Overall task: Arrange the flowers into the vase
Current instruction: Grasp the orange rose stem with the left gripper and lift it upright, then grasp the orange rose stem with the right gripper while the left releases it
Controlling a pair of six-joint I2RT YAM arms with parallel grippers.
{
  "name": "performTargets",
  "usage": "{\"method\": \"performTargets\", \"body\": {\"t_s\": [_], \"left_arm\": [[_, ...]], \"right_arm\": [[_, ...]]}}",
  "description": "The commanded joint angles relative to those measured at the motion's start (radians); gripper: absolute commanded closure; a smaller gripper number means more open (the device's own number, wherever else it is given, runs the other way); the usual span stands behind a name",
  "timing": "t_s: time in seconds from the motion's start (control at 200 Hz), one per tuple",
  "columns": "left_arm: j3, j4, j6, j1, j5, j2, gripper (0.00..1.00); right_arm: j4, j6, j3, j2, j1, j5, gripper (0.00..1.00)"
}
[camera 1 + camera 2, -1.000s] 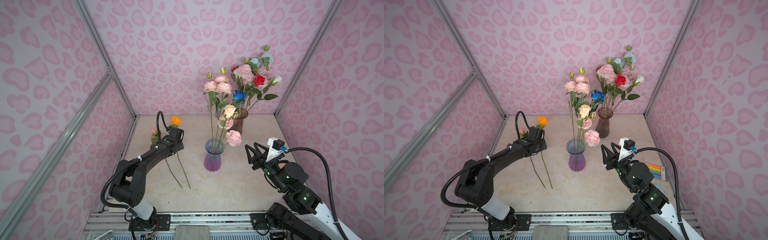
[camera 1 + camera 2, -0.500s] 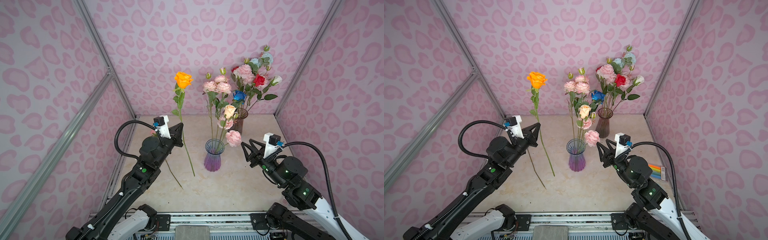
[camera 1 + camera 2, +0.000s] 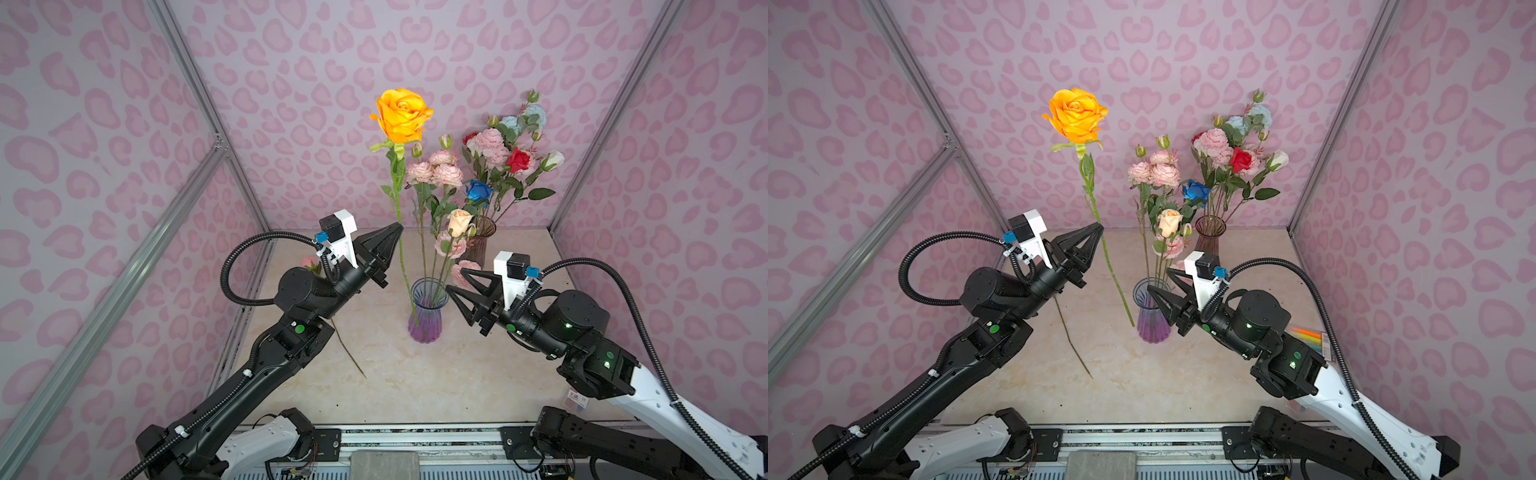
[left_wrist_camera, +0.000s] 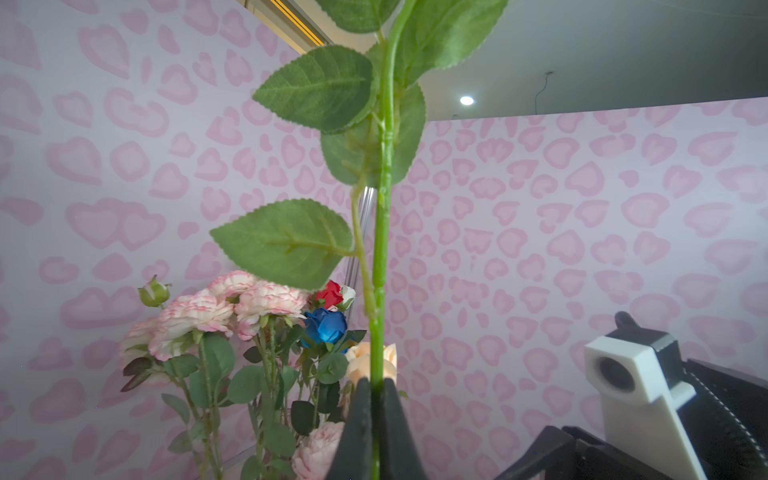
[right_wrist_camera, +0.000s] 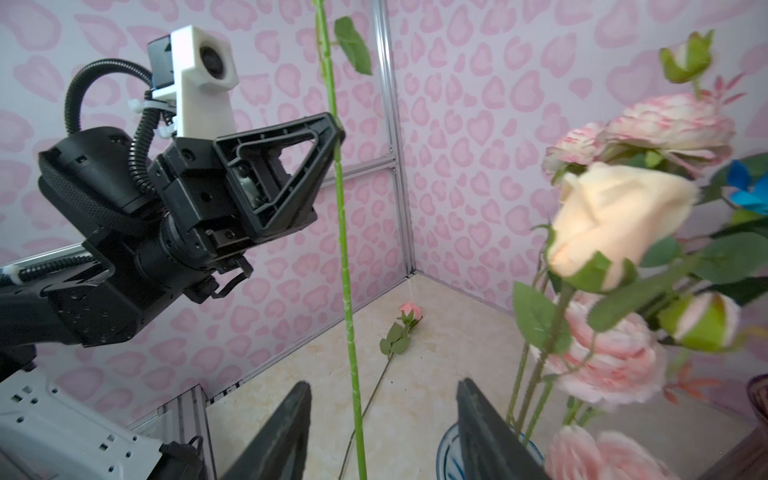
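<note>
1. Orange rose: no longer held low over the left of the table, as it is a second earlier. It is now held upright, its head raised above every other bloom.
2. Left gripper: clamped on the rose's green stem near mid-length. The jaws are pressed together on it in the left wrist view.
3. Stem end: hung free, low and just beside the purple vase. In the right wrist view it is shown passing the rim on the outside, so it is not yet inserted.
4. Right gripper: jaws apart, nothing held. It is brought closer to the vase than a second earlier. The stem is seen between its fingers in its wrist view, but contact cannot be told.
5. Purple vase: already stocked with pink sprays and a cream rose. A mixed bunch is kept in the brown vase behind it.
6. Pink rose: left lying on the table at the far left.
7. Assessment: pick-up is judged complete and passing the rose to the right gripper is the step in hand. The stem tip is judged to need raising over the rim before it is lowered in.
</note>
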Motion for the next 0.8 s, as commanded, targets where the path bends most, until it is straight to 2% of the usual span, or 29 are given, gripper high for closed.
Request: {"method": "performTargets", "body": {"t_s": [0.0, 0.26, 0.425, 0.495, 0.595, 0.615, 0.655, 0.69, 0.755, 0.795], "left_arm": [[0.006, 0.05, 0.007, -0.035, 0.039, 0.012, 0.97], [-0.03, 0.041, 0.013, -0.078, 0.04, -0.011, 0.97], [-0.053, 0.038, 0.02, -0.08, 0.034, -0.026, 0.97], [-0.061, 0.038, 0.018, -0.08, 0.036, -0.034, 0.97], [-0.071, 0.032, 0.024, -0.08, 0.031, -0.05, 0.97], [-0.073, 0.028, 0.026, -0.08, 0.026, -0.054, 0.94], [-0.077, 0.013, 0.029, -0.08, 0.015, -0.062, 0.79], [-0.08, -0.003, 0.044, -0.081, 0.016, -0.074, 0.7], [-0.097, -0.031, 0.066, -0.08, -0.022, -0.112, 0.55], [-0.117, -0.054, 0.072, -0.08, -0.075, -0.151, 0.5]], "right_arm": [[-0.065, -0.066, 0.079, 0.089, 0.023, 0.017, 0.41], [-0.035, -0.067, 0.198, 0.223, 0.023, -0.002, 0.42], [-0.025, -0.059, 0.249, 0.275, 0.024, -0.023, 0.58], [-0.033, -0.055, 0.271, 0.297, 0.024, -0.029, 0.76], [-0.026, -0.045, 0.278, 0.308, 0.025, -0.038, 0.92], [-0.022, -0.043, 0.277, 0.308, 0.026, -0.039, 0.93], [-0.014, -0.041, 0.275, 0.306, 0.031, -0.034, 0.95], [-0.007, -0.04, 0.272, 0.306, 0.032, -0.03, 0.96], [0.01, -0.046, 0.265, 0.307, 0.038, -0.014, 0.96], [0.021, -0.058, 0.261, 0.308, 0.046, 0.0, 0.97]]}}
